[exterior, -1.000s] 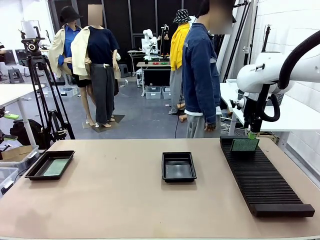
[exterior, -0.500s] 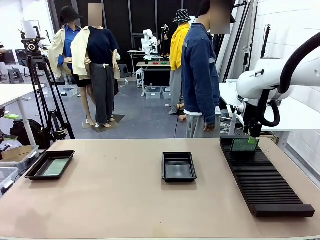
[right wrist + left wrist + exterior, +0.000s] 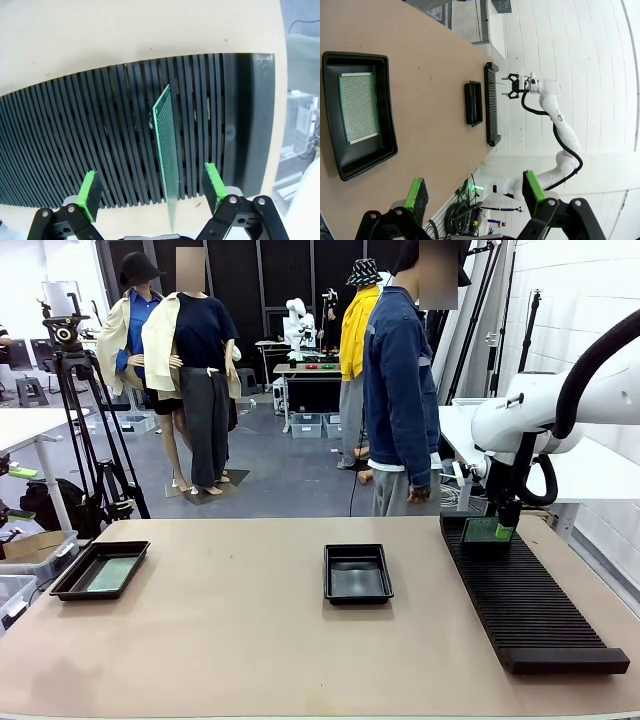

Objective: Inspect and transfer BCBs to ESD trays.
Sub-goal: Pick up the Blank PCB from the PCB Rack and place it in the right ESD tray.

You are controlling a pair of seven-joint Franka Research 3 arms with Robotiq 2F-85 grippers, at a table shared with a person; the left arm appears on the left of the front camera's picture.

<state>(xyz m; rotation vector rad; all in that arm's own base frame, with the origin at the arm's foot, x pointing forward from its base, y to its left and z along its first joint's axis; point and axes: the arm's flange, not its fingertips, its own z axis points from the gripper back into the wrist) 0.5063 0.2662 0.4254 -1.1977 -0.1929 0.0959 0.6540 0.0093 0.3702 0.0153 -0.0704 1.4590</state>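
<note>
On the table (image 3: pixel 200 640), the rack (image 3: pixel 530 610) hides the standing BCB's (image 3: pixel 167 150) lower edge.

Glossy black plastic trays (image 3: pixel 358 548); matt ribbed rack (image 3: pixel 530 610); smooth tan tabletop (image 3: pixel 230 640).

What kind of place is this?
Likely a robotics lab set up for recording: a white robot arm over a slotted rack holding a circuit board, black ESD trays, a camera tripod.
</note>
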